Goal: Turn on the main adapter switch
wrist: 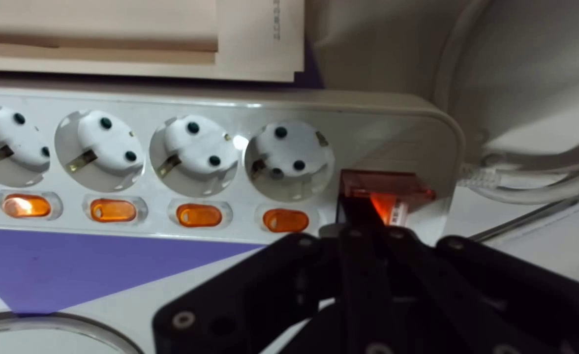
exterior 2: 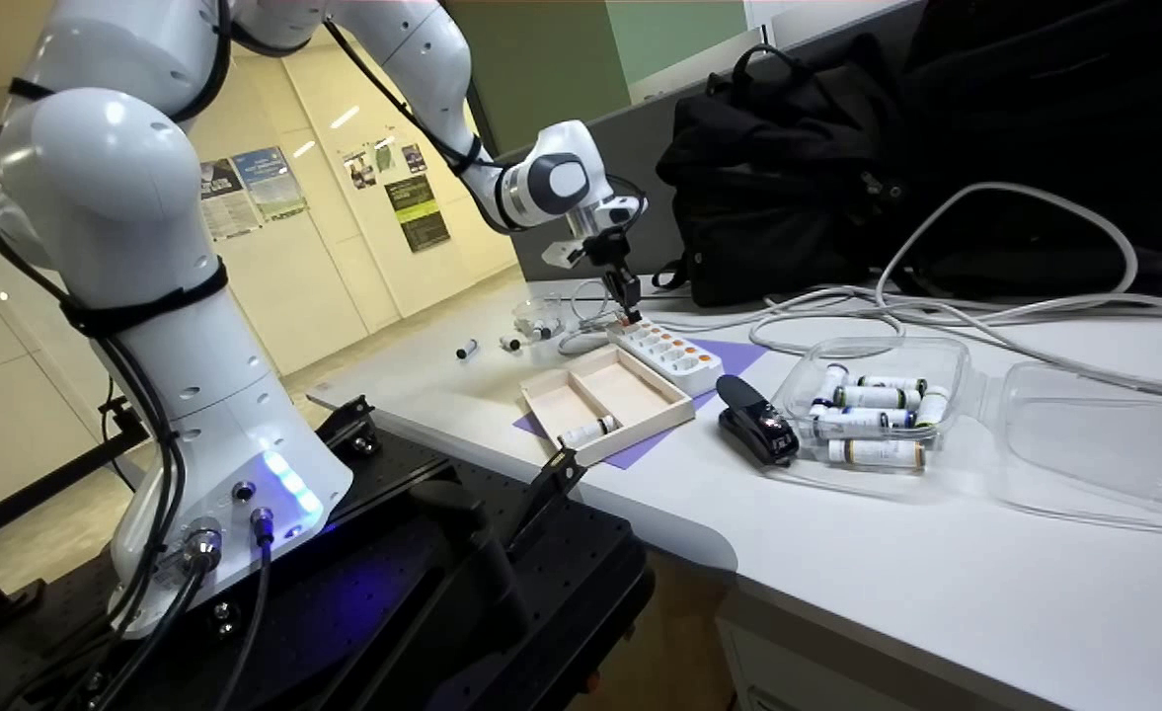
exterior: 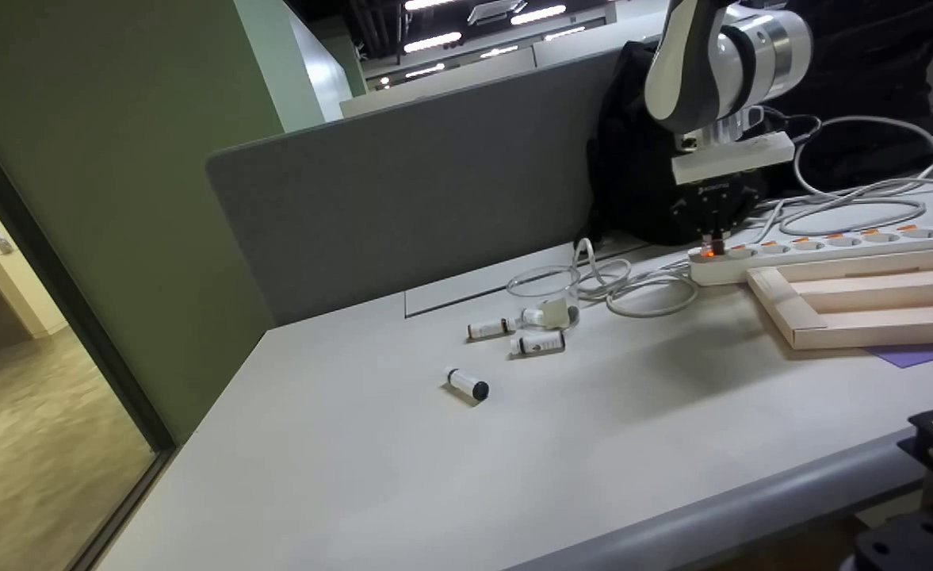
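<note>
Worktop (exterior: 339, 468): broad and white, under nearly all the small things that we list.
Grey partition (exterior: 434, 198): stands along one edge of the worktop.
Franka arm (exterior 2: 112, 178): white, stretched out above the worktop, its wrist end bent down.
Black backpack (exterior 2: 788, 188): stands near the partition.
Purple sheet (wrist: 87, 265): lies flat, partly covered.
Pale wooden tray (exterior 2: 635, 390): has a divider, rests over the sheet and holds one labelled tube (exterior 2: 588, 432).
Clear plastic clamshell (exterior 2: 1114, 434): lies open; we see a heap of white tubes (exterior 2: 872, 397) in its base.
White power strip (wrist: 242, 209): lies just beside the tray, sockets (wrist: 191, 145) facing up; its white cable (wrist: 515, 195) leaves from one end.
Claw (wrist: 365, 214): fingers drawn together, gripping nothing that we can see; the tips point down right at the main adapter switch (wrist: 392, 183). Whether they press it we cannot tell.
Black stapler-like tool (exterior 2: 758, 425): sits just beside the clamshell.
Loose tubes (exterior: 466, 384): several lie on the worktop, past the strip's cabled end and well apart from the clamshell.
Main adapter switch: red-orange, on top of the strip at its cabled end; the claw hides part of it, and we see bright orange in the visible part.
Oval orange switches (wrist: 199, 215): four in the wrist view, one beside each socket.
</note>
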### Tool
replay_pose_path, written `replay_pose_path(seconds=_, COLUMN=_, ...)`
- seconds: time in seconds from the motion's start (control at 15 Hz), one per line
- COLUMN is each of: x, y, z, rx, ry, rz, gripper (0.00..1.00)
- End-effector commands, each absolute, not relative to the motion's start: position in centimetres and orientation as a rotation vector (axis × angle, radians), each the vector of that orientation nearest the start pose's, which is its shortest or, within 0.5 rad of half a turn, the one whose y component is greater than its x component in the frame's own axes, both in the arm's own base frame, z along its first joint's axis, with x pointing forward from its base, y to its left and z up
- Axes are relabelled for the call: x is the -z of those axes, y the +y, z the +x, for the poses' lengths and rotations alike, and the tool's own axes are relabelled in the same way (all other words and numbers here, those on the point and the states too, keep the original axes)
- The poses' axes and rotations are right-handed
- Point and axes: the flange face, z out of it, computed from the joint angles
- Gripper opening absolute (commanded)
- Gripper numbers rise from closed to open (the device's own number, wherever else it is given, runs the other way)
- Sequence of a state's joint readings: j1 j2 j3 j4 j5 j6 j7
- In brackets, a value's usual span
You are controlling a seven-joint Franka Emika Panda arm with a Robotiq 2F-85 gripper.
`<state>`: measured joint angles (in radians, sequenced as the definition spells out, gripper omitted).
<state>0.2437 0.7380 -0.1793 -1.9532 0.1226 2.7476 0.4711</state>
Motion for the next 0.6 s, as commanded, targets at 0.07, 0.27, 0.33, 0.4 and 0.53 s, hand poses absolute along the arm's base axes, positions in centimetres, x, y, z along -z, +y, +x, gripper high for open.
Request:
replay_pose_path(seconds=0.07, x=-10.8, y=4.3, z=60.8, rx=0.064, ry=0.754, rz=-3.125, gripper=0.0)
replay_pose_path(seconds=0.27, x=-14.4, y=4.5, z=61.5, rx=-0.011, ry=0.701, rz=-3.122, gripper=0.0)
replay_pose_path(seconds=0.33, x=-15.6, y=4.5, z=61.6, rx=-0.036, ry=0.686, rz=-3.118, gripper=0.0)
replay_pose_path(seconds=0.4, x=-17.2, y=4.4, z=61.8, rx=-0.037, ry=0.68, rz=-3.11, gripper=0.0)
replay_pose_path(seconds=0.53, x=-20.0, y=4.1, z=62.4, rx=-0.02, ry=0.674, rz=-3.096, gripper=0.0)
